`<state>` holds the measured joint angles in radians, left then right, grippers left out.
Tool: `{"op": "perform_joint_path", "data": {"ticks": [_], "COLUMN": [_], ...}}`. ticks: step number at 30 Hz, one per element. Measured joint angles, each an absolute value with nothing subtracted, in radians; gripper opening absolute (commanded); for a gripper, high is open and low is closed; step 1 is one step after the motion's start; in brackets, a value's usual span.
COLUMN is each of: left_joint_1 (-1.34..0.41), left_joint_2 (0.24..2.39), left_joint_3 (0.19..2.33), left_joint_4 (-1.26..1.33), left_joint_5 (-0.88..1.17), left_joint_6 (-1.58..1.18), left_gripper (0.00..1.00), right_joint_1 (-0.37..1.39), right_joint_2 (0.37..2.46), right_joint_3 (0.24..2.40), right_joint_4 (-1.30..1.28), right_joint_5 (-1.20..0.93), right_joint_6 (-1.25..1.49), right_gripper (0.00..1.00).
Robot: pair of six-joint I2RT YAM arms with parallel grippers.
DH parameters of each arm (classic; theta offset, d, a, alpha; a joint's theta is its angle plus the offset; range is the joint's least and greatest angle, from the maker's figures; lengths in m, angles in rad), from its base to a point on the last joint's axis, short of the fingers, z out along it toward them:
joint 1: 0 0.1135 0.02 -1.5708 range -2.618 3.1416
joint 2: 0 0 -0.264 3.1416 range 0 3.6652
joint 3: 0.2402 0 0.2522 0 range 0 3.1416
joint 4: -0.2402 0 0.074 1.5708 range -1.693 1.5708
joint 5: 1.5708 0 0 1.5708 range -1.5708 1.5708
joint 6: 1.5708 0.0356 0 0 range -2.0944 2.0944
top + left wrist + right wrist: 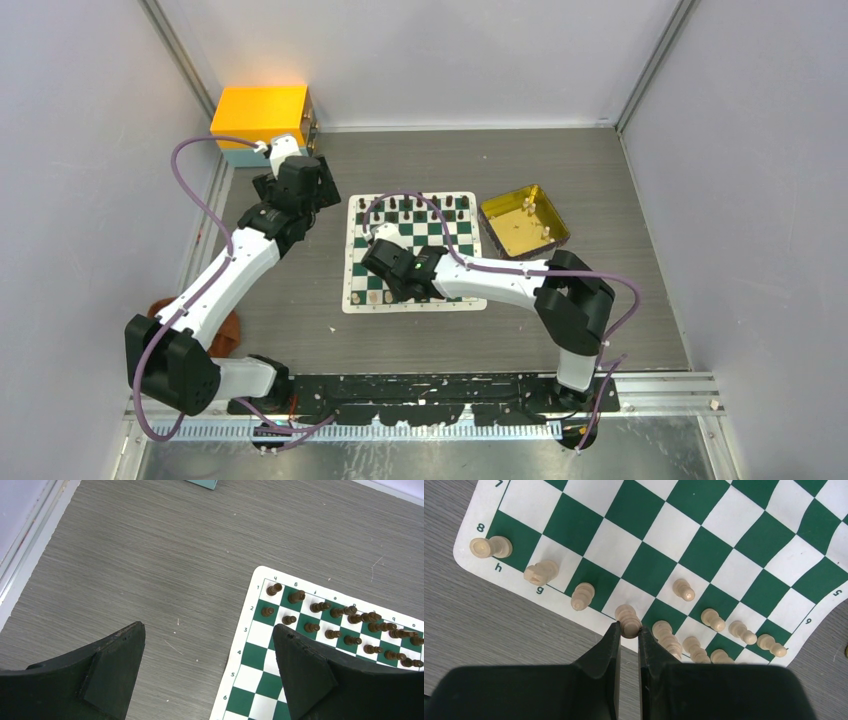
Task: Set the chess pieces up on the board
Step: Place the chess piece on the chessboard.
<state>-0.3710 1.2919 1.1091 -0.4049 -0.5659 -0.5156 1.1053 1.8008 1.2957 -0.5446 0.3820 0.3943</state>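
The desk (300,330) carries the green-and-white board (462,243) at its middle, with dark chessmen (296,596) ranked toward the desk's far edge. The left pincer (209,630) hangs spread wide. The right pincer (629,630) is clamped on a pale back-rank piece (628,618) near the desk's near edge. This looks like the placing step; next it should be seated upright and released gently.

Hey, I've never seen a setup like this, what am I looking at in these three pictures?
Two robot arms stand on a table. One picture looks down from above; the other two come from a camera on each wrist, so the black prongs are fingers. On the table lie a green-and-white chess board, a gold tray holding a few pale pieces, and a yellow box. Dark pieces fill the board's far rows. The right gripper pinches a pale piece at the board's near edge; the left gripper is open and empty.
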Motion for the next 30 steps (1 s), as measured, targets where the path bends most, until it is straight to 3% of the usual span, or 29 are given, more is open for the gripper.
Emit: {"op": "perform_joint_path", "data": {"ticks": [30], "left_joint_1": [-0.371], "left_joint_2": [1.292], "left_joint_3": [1.109], "left_joint_4": [-0.405], "left_joint_5": [-0.564], "left_joint_6": [-0.516], "left_gripper": [0.99], "right_joint_1": [1.107], "right_joint_2": [1.82], "right_joint_3": [1.266], "right_joint_4": [-0.504], "right_joint_5": [0.365], "right_joint_6": [0.394], "right_gripper": [0.0]}}
